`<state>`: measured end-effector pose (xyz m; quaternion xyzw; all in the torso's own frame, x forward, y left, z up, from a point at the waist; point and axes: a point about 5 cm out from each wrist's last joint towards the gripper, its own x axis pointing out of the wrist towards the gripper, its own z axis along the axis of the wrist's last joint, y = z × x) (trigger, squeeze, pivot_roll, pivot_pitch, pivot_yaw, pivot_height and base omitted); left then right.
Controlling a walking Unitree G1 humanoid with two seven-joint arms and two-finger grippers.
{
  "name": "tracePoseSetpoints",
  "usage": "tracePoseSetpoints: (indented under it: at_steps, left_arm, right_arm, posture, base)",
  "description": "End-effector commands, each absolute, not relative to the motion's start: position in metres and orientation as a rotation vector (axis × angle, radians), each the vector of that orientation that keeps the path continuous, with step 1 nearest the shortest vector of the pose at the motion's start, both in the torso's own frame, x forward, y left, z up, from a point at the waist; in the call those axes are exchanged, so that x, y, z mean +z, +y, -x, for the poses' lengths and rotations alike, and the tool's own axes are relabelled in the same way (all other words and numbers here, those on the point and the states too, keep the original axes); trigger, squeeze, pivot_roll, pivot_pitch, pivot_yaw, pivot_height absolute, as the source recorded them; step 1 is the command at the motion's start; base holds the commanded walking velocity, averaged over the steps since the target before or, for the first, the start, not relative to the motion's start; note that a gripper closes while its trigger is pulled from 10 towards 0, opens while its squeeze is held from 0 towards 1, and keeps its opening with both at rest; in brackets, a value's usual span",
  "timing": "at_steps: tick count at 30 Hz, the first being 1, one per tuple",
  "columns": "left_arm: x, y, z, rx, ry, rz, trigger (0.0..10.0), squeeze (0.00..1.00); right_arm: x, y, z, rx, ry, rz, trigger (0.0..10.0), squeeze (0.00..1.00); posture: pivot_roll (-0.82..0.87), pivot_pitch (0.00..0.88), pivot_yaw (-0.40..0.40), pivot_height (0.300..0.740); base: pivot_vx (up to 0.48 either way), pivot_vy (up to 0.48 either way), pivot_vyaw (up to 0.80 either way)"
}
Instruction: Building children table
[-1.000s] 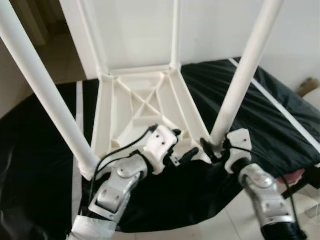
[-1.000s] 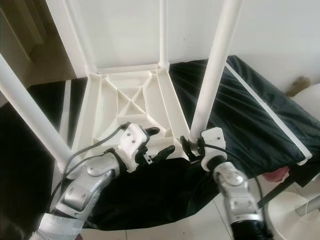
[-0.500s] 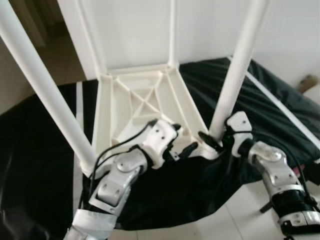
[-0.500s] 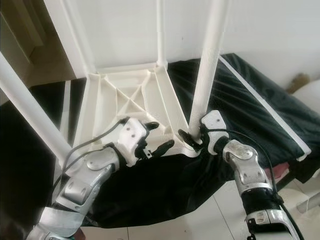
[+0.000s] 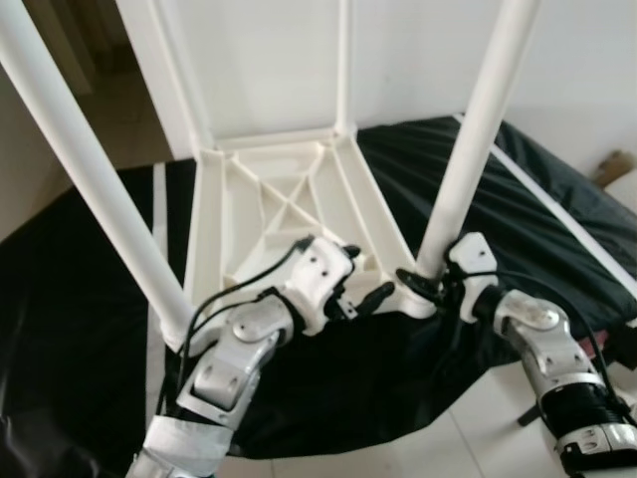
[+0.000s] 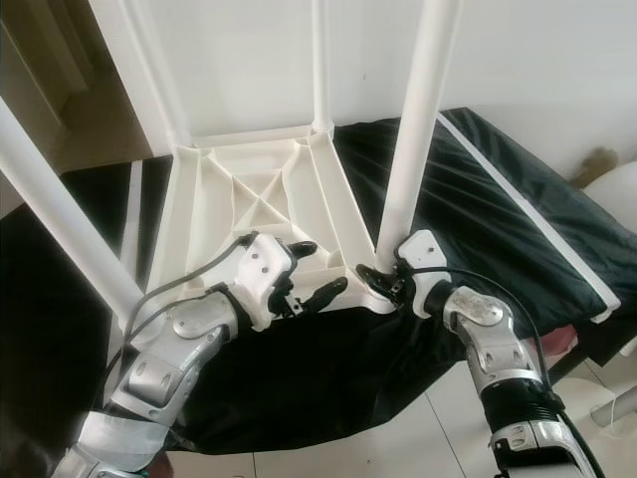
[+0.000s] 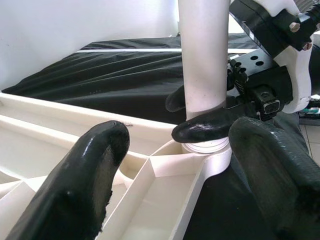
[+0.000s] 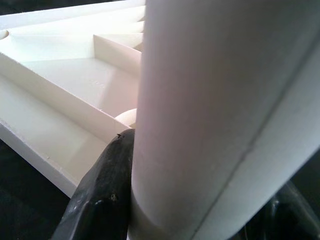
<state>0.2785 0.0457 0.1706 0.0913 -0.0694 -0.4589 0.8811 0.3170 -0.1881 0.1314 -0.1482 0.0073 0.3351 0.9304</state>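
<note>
White ribbed upturned table [image 5: 284,199], right pincer [image 6: 383,282] clamping its near leg [image 5: 476,139].

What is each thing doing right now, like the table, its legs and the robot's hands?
Table top: upside down on black sheet.
Near-right leg: upright in its corner socket.
Right gripper: shut on near-right leg's base.
Left gripper: open, at the table's near edge.

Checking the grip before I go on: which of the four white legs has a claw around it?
The near right leg: the right claw is clamped around its base, at the tabletop's corner socket. The other three stand untouched.
</note>
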Motion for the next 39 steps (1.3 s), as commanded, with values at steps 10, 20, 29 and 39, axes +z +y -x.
tracePoseSetpoints:
  at_steps: [10, 20, 29, 39]
  left_arm:
    - [0.169, 0.046, -0.275, -0.986, -0.147, -0.177, 10.0, 0.0]
    - [0.167, 0.046, -0.272, -0.999, -0.14, -0.171, 10.0, 0.0]
    - [0.168, 0.043, -0.272, -1.011, -0.145, -0.171, 10.0, 0.0]
    - [0.172, 0.047, -0.275, -0.99, -0.155, -0.169, 10.0, 0.0]
  right_arm:
    - [0.113, -0.193, -0.307, 0.575, 0.074, 0.278, 10.0, 0.0]
    - [0.105, -0.181, -0.297, 0.264, 0.068, 0.231, 10.0, 0.0]
    - [0.098, -0.174, -0.292, 0.01, 0.106, 0.152, 10.0, 0.0]
    - [0.086, -0.149, -0.276, -0.26, 0.163, 0.045, 10.0, 0.0]
  posture:
    - [-0.05, 0.0, 0.03, 0.74]
    - [-0.05, 0.0, 0.031, 0.74]
    - [-0.04, 0.0, 0.015, 0.74]
    - [-0.03, 0.0, 0.03, 0.74]
  base:
    - [0.0, 0.0, 0.0]
    - [0.0, 0.0, 0.0]
    - [0.0, 0.0, 0.0]
    - [0.0, 0.0, 0.0]
